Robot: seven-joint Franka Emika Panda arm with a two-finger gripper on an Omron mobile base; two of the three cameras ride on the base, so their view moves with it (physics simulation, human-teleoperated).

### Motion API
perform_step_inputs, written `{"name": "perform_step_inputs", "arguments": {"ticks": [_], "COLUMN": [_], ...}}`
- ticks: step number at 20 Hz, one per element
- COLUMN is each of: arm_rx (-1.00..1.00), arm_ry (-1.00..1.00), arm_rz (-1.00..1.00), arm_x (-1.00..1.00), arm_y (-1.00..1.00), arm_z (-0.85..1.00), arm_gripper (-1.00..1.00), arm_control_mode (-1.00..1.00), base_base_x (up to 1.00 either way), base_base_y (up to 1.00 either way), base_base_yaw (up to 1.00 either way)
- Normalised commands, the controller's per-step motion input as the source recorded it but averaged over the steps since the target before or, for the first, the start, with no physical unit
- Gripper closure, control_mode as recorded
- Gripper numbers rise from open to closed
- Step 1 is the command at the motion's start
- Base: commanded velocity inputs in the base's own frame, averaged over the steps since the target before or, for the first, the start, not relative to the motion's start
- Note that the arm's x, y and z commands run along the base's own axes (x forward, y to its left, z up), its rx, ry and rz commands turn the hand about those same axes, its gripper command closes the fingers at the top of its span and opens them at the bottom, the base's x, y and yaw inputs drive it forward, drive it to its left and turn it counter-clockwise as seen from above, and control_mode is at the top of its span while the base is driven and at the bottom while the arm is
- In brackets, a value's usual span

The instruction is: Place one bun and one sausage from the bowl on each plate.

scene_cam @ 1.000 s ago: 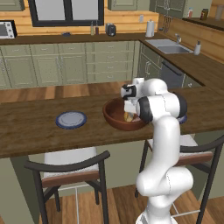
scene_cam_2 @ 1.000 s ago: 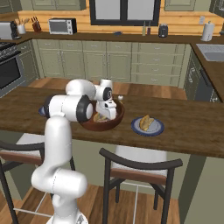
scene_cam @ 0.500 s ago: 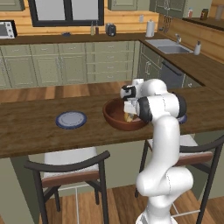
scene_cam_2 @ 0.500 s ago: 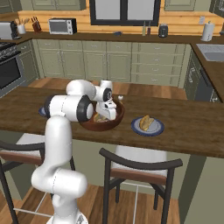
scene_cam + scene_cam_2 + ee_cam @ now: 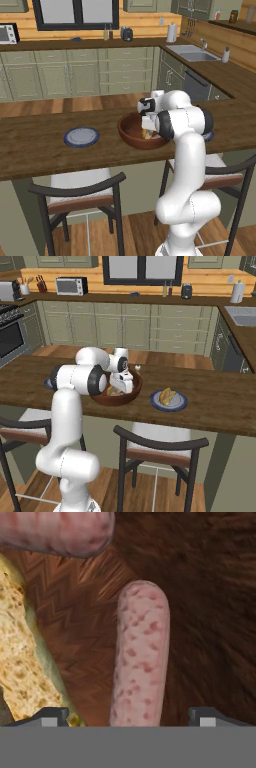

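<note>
Hand view: a slim, mottled pink sausage [image 5: 141, 657] with rounded ends lies between the wide-spread tips of the end effector [image 5: 129, 716], ungripped, on the grained dark wooden floor of the bowl [image 5: 210, 612]. To its left sits a porous golden bun [image 5: 22, 662]; beyond, a second sausage [image 5: 55, 532]. Right base view has a blue-grey plate [image 5: 179, 404] carrying food on the tabletop [image 5: 220, 406], right of the end effector.

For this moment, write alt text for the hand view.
A pinkish sausage lies lengthwise on the dark wooden bowl floor, centred between the open end effector fingertips. A golden bun lies to its left, and a second sausage crosses the top left.
</note>
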Motion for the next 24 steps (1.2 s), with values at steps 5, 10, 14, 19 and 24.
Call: {"name": "perform_step_inputs", "arguments": {"ticks": [5,10,14,19,24], "arm_rx": [0.0,0.0,0.0,0.0,0.0], "arm_ry": [0.0,0.0,0.0,-0.01,0.0], "arm_rz": [0.0,0.0,0.0,0.0,0.0], "arm_x": [-0.21,-0.18,-0.42,-0.33,-0.23], "arm_y": [-0.02,-0.02,-0.01,-0.14,-0.02], "arm_z": [-0.49,-0.27,-0.32,0.28,0.7], "arm_gripper": [1.0,1.0,1.0,1.0,1.0], "arm_control_mode": [-1.0,-1.0,-1.0,-1.0,-1.0], "base_base_x": [0.0,0.0,0.0,0.0,0.0], "base_base_y": [0.0,0.0,0.0,0.0,0.0], "base_base_yaw": [0.0,0.0,0.0,0.0,0.0]}}
